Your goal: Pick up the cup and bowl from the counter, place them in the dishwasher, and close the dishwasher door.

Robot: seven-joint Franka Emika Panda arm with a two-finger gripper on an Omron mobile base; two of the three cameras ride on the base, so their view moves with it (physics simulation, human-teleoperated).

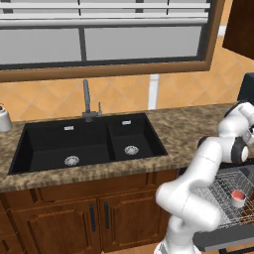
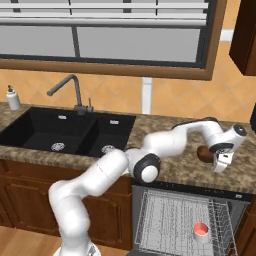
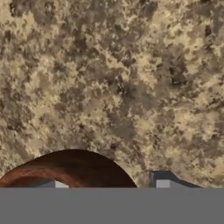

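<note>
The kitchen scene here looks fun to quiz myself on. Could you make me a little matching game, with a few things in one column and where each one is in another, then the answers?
Things:
1. cup
2. bowl
3. soap bottle
4. faucet

Places:
A. on the counter, right by the claw
B. behind the black sink, between its two basins
C. in the wire rack of the open dishwasher
D. on the counter at the sink's far left corner

Pairs: 1-C, 2-A, 3-D, 4-B
</note>
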